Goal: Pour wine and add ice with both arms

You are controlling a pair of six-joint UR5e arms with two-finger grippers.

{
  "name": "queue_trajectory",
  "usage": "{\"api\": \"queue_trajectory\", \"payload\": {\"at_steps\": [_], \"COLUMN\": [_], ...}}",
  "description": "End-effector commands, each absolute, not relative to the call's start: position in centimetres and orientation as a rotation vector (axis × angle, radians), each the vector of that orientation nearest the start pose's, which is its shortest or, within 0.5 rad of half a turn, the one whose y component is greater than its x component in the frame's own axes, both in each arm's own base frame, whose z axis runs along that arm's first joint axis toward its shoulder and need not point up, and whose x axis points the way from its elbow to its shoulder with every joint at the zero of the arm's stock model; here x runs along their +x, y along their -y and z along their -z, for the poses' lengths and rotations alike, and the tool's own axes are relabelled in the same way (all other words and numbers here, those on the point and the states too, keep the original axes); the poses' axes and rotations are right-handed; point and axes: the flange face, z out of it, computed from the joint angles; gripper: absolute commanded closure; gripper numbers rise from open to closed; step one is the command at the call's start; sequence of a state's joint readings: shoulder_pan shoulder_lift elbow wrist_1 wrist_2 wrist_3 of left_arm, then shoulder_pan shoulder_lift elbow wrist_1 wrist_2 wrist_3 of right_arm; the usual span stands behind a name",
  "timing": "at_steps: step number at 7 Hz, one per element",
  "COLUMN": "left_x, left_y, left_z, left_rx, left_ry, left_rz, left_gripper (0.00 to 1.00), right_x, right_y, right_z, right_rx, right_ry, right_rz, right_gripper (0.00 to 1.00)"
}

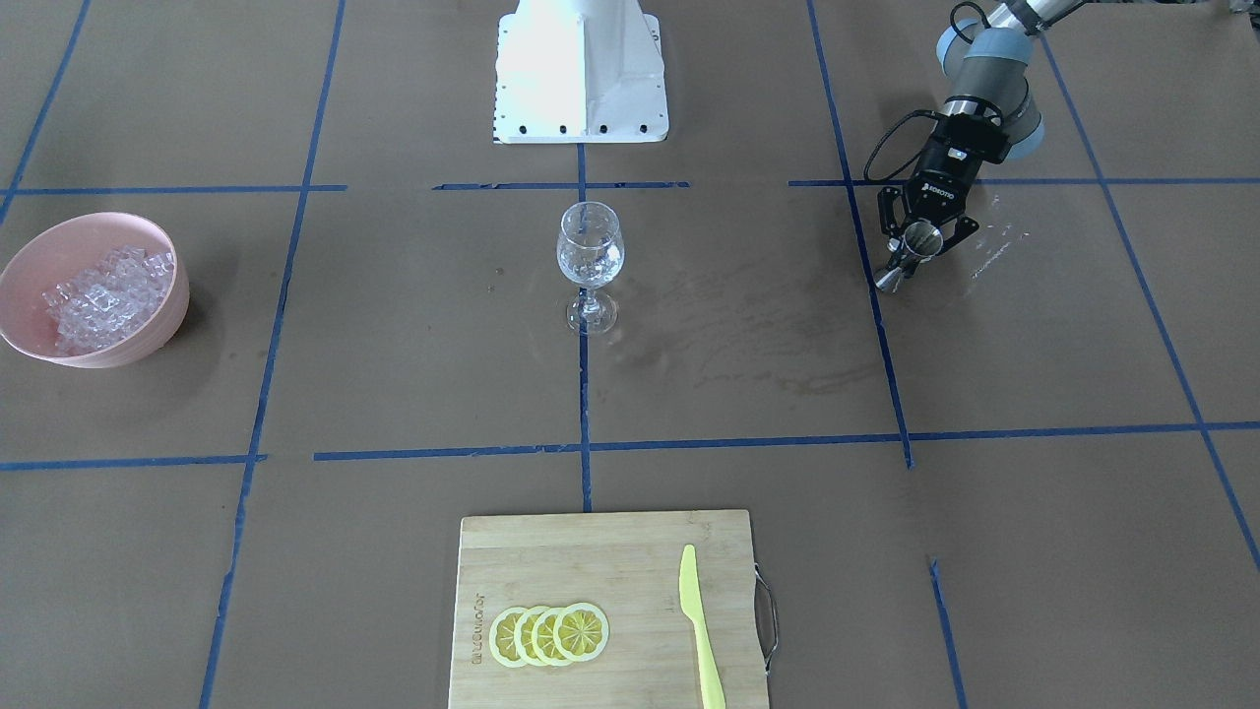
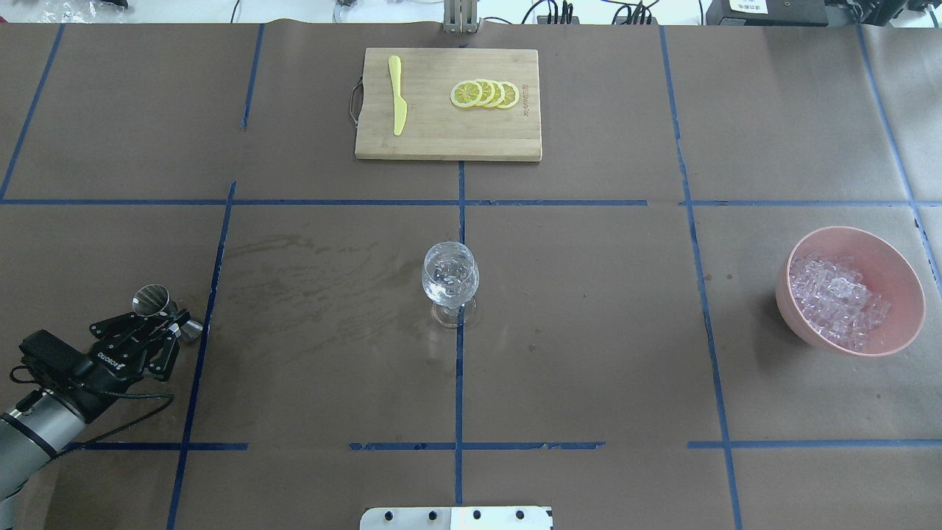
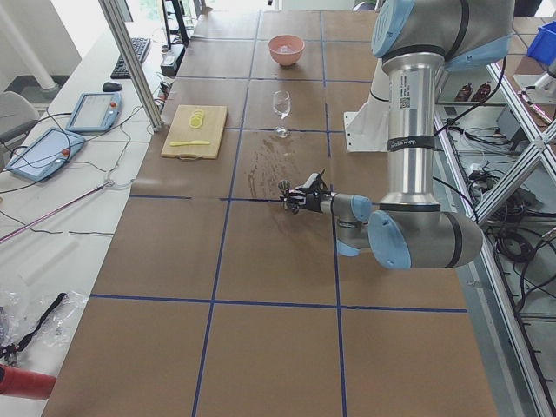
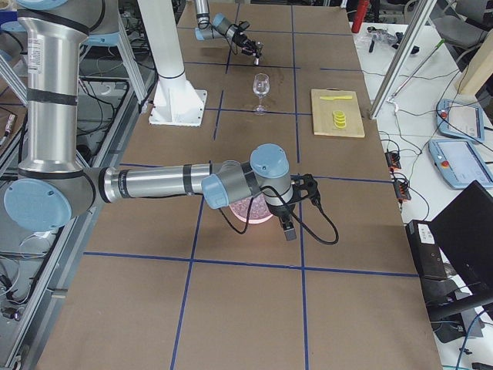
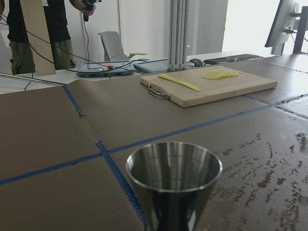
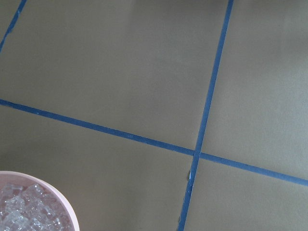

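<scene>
My left gripper (image 1: pixel 911 254) is shut on the waist of a steel jigger (image 1: pixel 920 238), held low over the table at the robot's left; it also shows in the overhead view (image 2: pixel 165 320). The jigger's open cup (image 5: pixel 173 173) shows at the bottom middle of the left wrist view. A clear stemmed wine glass (image 2: pixel 450 276) stands at the table's middle with glinting clear contents. The ice (image 2: pixel 835 298) is heaped in a pink bowl (image 2: pixel 901 324) at the robot's right. The right arm (image 4: pixel 231 181) hangs beside that bowl. Its gripper shows in the right view, but I cannot tell its state.
A wooden cutting board (image 2: pixel 441 140) with lemon slices (image 2: pixel 486 93) and a yellow knife (image 2: pixel 397 96) lies at the far edge. The white pedestal (image 1: pixel 581 69) stands on the robot's side. Wet streaks (image 2: pixel 316 294) mark the paper between jigger and glass.
</scene>
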State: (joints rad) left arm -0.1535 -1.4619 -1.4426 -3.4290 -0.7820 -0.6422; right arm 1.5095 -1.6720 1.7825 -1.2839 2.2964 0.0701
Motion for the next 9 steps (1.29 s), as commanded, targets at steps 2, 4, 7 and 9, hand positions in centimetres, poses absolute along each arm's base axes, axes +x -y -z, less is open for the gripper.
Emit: {"api": "queue_trajectory", "payload": {"at_steps": [2, 4, 7, 9], "left_x": [37.0, 37.0, 36.6, 35.6], "left_y": [26.4, 26.4, 26.6, 27.3], "left_z": [-57.3, -57.3, -56.8, -55.5], "left_rx": [1.276, 1.279, 1.290, 1.323], "left_ry": [-0.979, -0.979, -0.986, -0.977], "left_rz": [0.043, 0.044, 0.055, 0.115], "left_gripper": [0.75, 0.00, 0.00, 0.00], "right_x": [3.8, 3.8, 3.8, 3.8], "right_y": [47.1, 47.1, 47.1, 47.1], "right_z": [-57.2, -57.1, -57.1, -56.9], "right_rx": [0.332, 0.333, 0.335, 0.337], "right_ry": [0.739, 0.739, 0.739, 0.739], "right_rz": [0.137, 0.136, 0.137, 0.138], "right_gripper": [0.00, 0.00, 0.00, 0.00]}}
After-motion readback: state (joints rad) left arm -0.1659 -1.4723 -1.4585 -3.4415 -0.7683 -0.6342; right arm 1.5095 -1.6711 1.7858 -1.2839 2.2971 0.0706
